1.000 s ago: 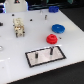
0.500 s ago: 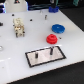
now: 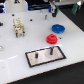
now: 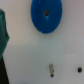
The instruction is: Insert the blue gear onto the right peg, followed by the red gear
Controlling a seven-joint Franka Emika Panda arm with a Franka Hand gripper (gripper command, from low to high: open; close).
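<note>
Exterior view is showing the blue gear (image 3: 58,28) lying flat on the white tabletop (image 3: 20,55), beyond the base plate (image 3: 45,55) and toward the exterior view's right of it. The red gear (image 3: 51,38) is sitting between the blue gear and the plate, just beside the blue one (touching or a hair apart, can't tell at this res.). Both pegs are standing bare on the plate; the right peg (image 3: 50,50) is the one nearer the exterior view's right, so nothing is inserted yet.

Handling, as a judgement: the blue gear is looking like rigid plastic, light, not fragile, prob. a bit slick on its flat faces. It is wide and thin, so pinching across the rim is asking for a broad opening; the raised hub at the centre (darker spot w/ the bore) seems the surer grip point, provided the bore stays unblocked for the peg. Keeping it level will matter, since a thin peg and a small bore are leaving little room for tilt.

Wrist view is looking straight down: blue gear (image 4: 45,15) near one edge, a thin pin (image 4: 51,69) lying well apart from it. The hand itself isn't showing clearly (a dark green shape at the frame edge may or may not be a finger), so I cannot tell how wide it is set. The arm appears to be hovering above the tabletop w/ the camera pointing down, not touching the gear.
</note>
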